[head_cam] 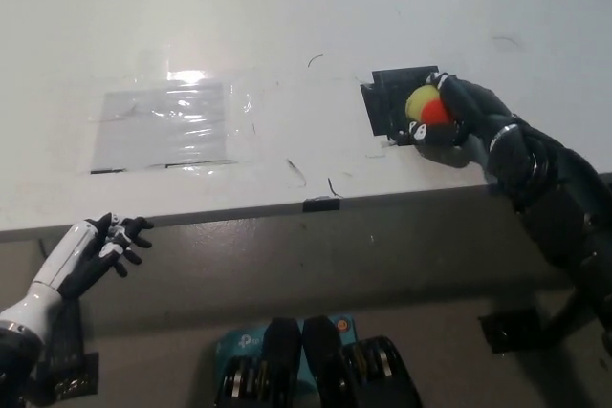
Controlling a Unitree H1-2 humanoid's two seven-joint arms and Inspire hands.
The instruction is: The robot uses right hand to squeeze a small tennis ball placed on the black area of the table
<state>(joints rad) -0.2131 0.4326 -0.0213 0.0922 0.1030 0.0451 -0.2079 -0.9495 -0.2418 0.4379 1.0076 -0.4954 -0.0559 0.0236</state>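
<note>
White table (287, 26) filled the far scene, with a taped grey sheet (164, 126) at left and a black patch (392, 102) at right. Over that patch, the right hand (449, 119) gripped the ball (424, 105). Near left, below the table edge, the left hand (91, 255) rested open.

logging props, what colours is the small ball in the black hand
Yellow and red small ball, held in the black right hand; head view.

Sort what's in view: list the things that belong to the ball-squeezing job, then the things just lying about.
Belongs to the job:
- right hand, closed on the ball
- tennis ball, yellow and red
- black area of the table

Just lying about:
- clear plastic sheet taped down
- left hand, resting below the table edge, fingers apart
</note>
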